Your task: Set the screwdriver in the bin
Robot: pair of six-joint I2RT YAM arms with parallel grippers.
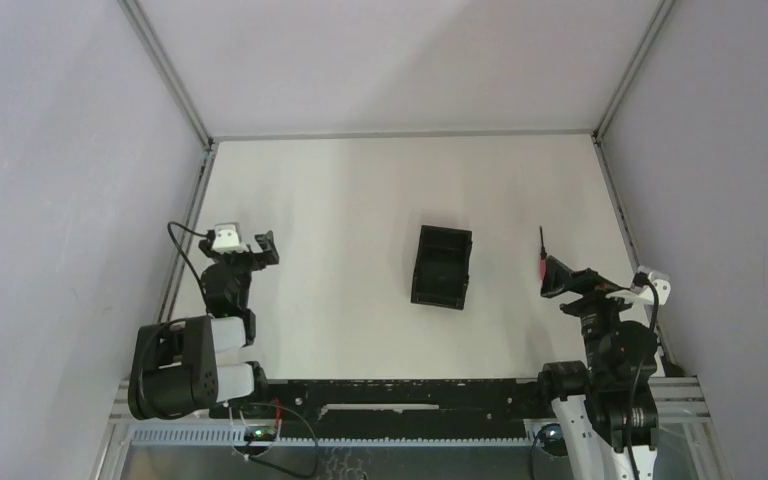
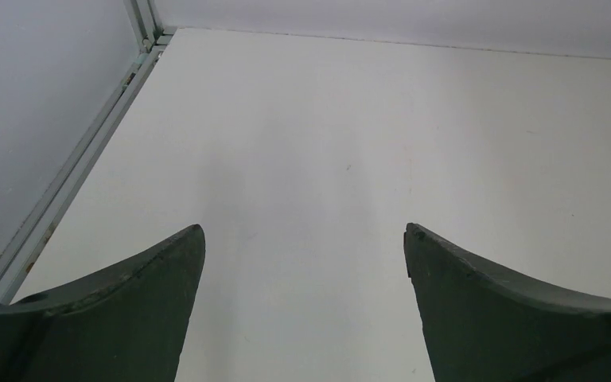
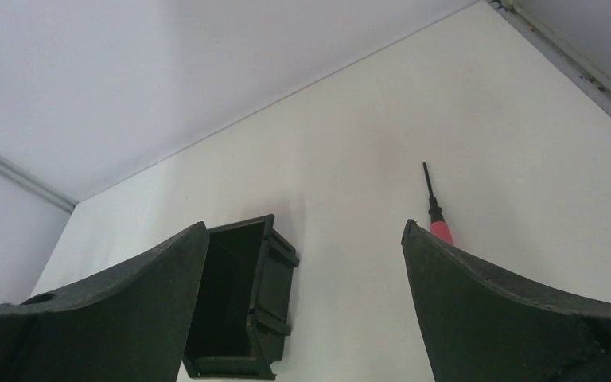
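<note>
The screwdriver (image 1: 541,256), red handle and thin dark shaft, lies on the white table at the right, shaft pointing away from the arms. In the right wrist view the screwdriver (image 3: 436,213) shows just beyond my right finger, its handle partly hidden behind it. The black bin (image 1: 441,266) sits open-topped near the table's middle; the bin (image 3: 243,298) is empty in the right wrist view. My right gripper (image 1: 560,277) is open and empty, just next to the screwdriver's handle. My left gripper (image 1: 260,250) is open and empty at the far left, over bare table.
Grey walls enclose the table on three sides, with aluminium rails (image 1: 185,245) along the left and right edges. A black rail (image 1: 400,395) runs between the arm bases at the near edge. In the left wrist view only bare table (image 2: 342,167) and a corner rail show.
</note>
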